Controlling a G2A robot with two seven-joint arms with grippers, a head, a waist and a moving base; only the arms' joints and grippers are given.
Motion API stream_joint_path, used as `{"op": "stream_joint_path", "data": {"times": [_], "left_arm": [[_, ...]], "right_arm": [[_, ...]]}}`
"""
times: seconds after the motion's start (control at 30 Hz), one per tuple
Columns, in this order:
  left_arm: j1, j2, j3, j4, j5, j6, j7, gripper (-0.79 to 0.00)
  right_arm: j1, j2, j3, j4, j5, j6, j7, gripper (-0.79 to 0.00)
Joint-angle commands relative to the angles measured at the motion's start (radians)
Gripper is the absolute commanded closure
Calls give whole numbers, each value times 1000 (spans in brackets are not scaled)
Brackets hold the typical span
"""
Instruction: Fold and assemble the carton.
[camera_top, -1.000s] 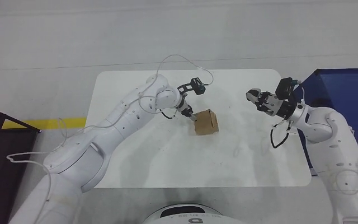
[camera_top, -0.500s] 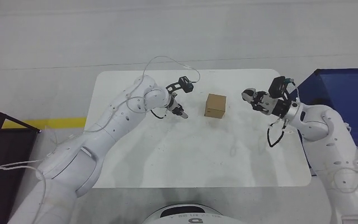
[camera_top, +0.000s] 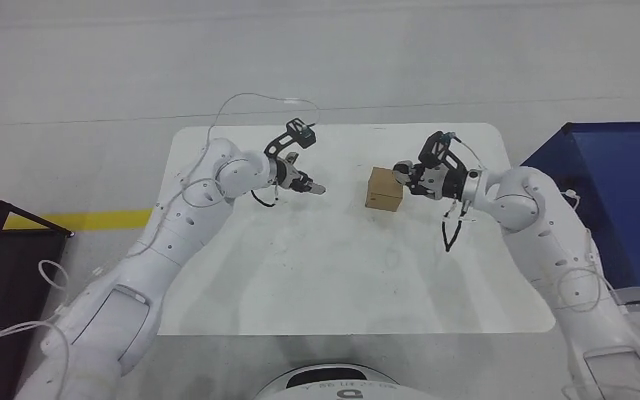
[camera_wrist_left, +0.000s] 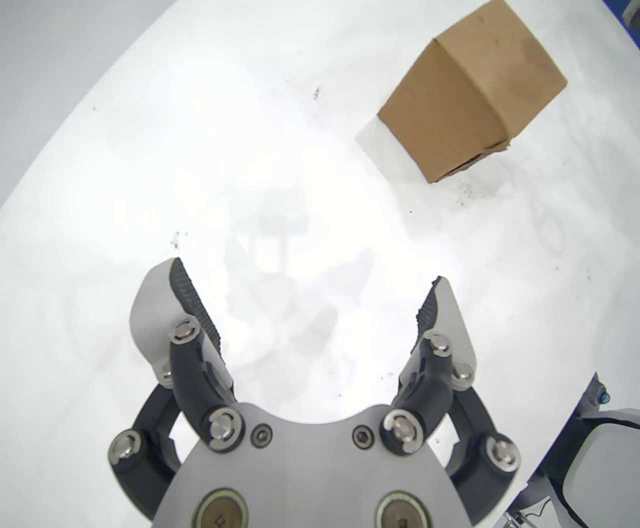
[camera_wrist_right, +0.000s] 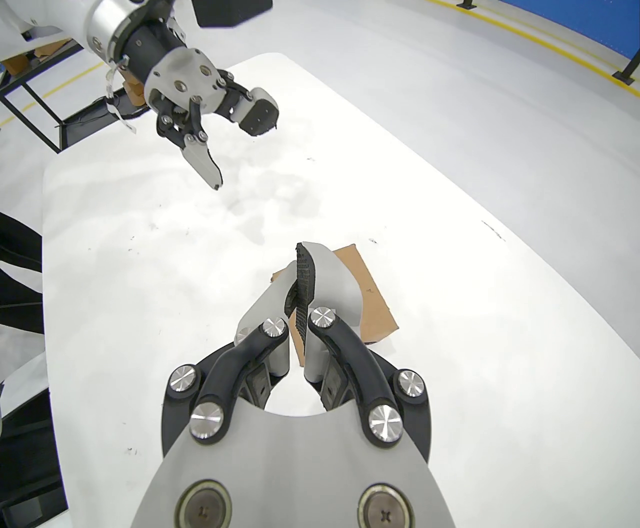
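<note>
A small brown carton (camera_top: 385, 187) stands closed on the white table (camera_top: 300, 290), right of centre toward the far side. My left gripper (camera_top: 312, 187) hovers open a short way to its left, nothing between its fingers; its wrist view has the carton (camera_wrist_left: 470, 90) well ahead of the open gripper (camera_wrist_left: 305, 272). My right gripper (camera_top: 403, 172) is shut, its tips at the carton's far right corner. From its wrist view the shut gripper (camera_wrist_right: 301, 260) lies over the carton (camera_wrist_right: 372, 300), hiding part of it, with the left gripper (camera_wrist_right: 239, 150) beyond.
A blue bin (camera_top: 590, 160) stands just off the table's right edge. A black frame (camera_top: 20, 220) sits on the floor at the left. The near half of the table is bare white surface.
The carton left the left gripper, went from tilted to standing flat farther right. The left gripper drew back to the left. The right gripper came in from the right to the carton.
</note>
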Motion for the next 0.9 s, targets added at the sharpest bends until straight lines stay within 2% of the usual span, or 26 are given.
{"op": "stream_joint_path", "data": {"times": [0.0,0.23,0.53,0.87], "left_arm": [[33,16,-36,-33,3,-1,-2,-785],[105,45,-100,-121,13,6,-29,-785],[105,45,-100,-121,13,6,-29,-785],[105,45,-100,-121,13,6,-29,-785]], "right_arm": [[21,-4,-15,24,3,3,7,0],[80,-17,-67,114,33,15,49,0],[148,-33,-116,218,52,35,72,0],[158,-34,-118,279,58,40,63,0]]}}
